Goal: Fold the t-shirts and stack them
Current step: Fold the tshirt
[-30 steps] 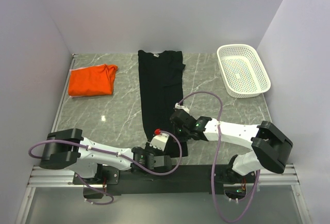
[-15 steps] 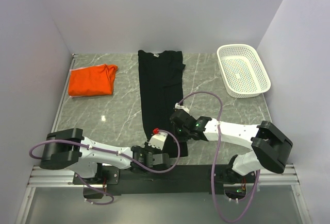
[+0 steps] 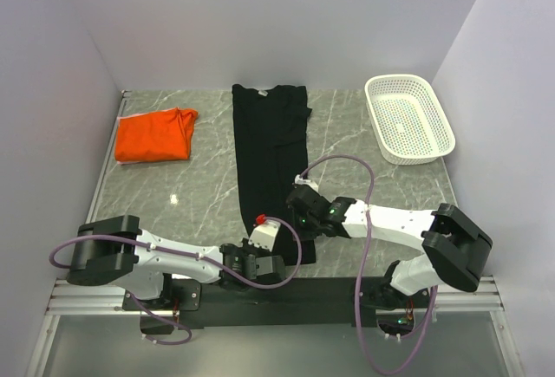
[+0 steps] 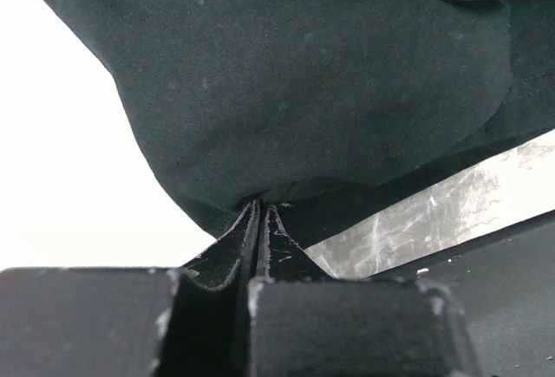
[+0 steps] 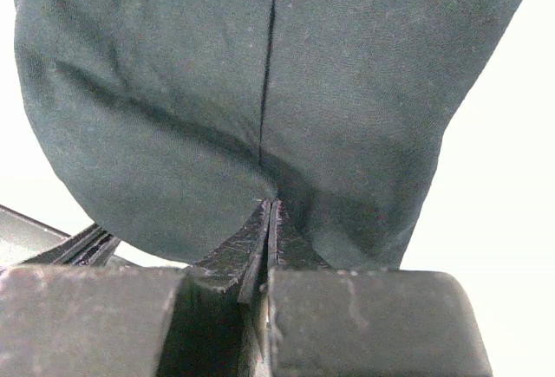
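Observation:
The black t-shirt (image 3: 269, 143) lies as a long narrow strip down the middle of the table, collar at the far end. My left gripper (image 3: 269, 251) is at its near hem, shut on a pinch of black cloth (image 4: 295, 91), fingertips together (image 4: 262, 205). My right gripper (image 3: 297, 208) sits midway across the strip a little farther up, shut on the black cloth (image 5: 260, 74) with its tips together (image 5: 273, 204). The orange t-shirt (image 3: 154, 134) lies folded at the back left, away from both grippers.
A white mesh basket (image 3: 408, 117) stands at the back right. Side walls close in the table on the left and right. The dark mounting rail (image 3: 329, 295) runs along the near edge by the arm bases.
My left gripper has closed on the black shirt's near hem and shifted slightly left and down. The right gripper has stayed shut on the cloth, nearly still.

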Robot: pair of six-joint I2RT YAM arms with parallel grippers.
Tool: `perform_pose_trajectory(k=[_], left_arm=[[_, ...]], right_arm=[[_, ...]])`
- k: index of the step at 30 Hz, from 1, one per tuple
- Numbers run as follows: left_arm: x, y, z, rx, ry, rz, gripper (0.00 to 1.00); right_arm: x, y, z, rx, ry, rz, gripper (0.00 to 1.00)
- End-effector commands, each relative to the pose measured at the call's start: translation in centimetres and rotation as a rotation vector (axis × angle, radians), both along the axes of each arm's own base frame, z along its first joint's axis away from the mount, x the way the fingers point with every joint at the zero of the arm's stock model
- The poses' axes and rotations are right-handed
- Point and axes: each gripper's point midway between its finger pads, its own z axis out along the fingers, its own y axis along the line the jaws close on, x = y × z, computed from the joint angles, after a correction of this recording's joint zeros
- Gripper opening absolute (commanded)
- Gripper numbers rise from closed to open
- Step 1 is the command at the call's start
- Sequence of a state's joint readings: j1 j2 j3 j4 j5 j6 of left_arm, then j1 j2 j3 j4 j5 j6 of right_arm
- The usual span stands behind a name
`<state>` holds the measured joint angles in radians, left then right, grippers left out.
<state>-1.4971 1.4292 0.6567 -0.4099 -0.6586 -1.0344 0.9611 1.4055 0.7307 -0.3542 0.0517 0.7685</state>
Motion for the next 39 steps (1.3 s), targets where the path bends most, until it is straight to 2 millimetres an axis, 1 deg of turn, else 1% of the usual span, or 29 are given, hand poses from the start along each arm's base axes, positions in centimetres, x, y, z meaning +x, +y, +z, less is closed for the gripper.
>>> perform_pose_trajectory(k=[1, 5, 6, 8, 9, 13, 17, 22, 27, 31, 35, 39], left_arm=[[0.1, -0.1, 0.4, -0.013, 0.001, 0.01, 0.01], [0.3, 0.5, 0.9, -0.022, -0.014, 0.038, 0.01], [0.4, 0.5, 1.6, -0.048, -0.018, 0.054, 0.01], [0.4, 1.0, 2.0, -0.058, -0.02, 0.066, 0.01], [0.3, 0.9, 2.6, -0.09, -0.017, 0.068, 0.01], [-0.1, 0.9, 3.1, -0.131, 0.006, 0.064, 0.01], [-0.6, 1.3, 2.6, -0.121, 0.036, 0.059, 0.01], [-1.6, 1.4, 1.8, -0.084, 0.076, 0.055, 0.0], [-2.4, 1.6, 1.8, -0.063, 0.087, 0.063, 0.01], [-2.9, 1.9, 1.8, -0.059, 0.103, 0.074, 0.0], [-3.2, 2.1, 2.0, -0.065, 0.111, 0.078, 0.01], [-3.5, 2.0, 1.8, -0.064, 0.129, 0.07, 0.01]], right_arm=[[0.4, 0.2, 0.5, 0.019, -0.021, -0.006, 0.0], [0.5, 0.3, 0.8, 0.023, -0.026, -0.003, 0.0], [0.5, 0.2, 0.8, 0.021, -0.025, -0.003, 0.0], [0.4, 0.3, 1.0, 0.025, -0.025, 0.001, 0.0], [0.5, 0.3, 1.1, 0.024, -0.026, -0.001, 0.0], [0.5, 0.3, 1.6, 0.026, -0.03, 0.001, 0.0], [0.2, 0.3, 1.8, 0.026, -0.026, 0.006, 0.0], [-0.6, 0.5, 2.0, 0.023, -0.012, 0.026, 0.0], [-1.1, 0.7, 2.6, 0.033, -0.007, 0.033, 0.0], [-1.6, 1.2, 3.3, 0.045, -0.008, 0.054, 0.0], [-1.8, 1.2, 2.7, 0.032, 0.003, 0.058, 0.0], [-2.1, 1.2, 1.5, 0.011, 0.029, 0.063, 0.0]])
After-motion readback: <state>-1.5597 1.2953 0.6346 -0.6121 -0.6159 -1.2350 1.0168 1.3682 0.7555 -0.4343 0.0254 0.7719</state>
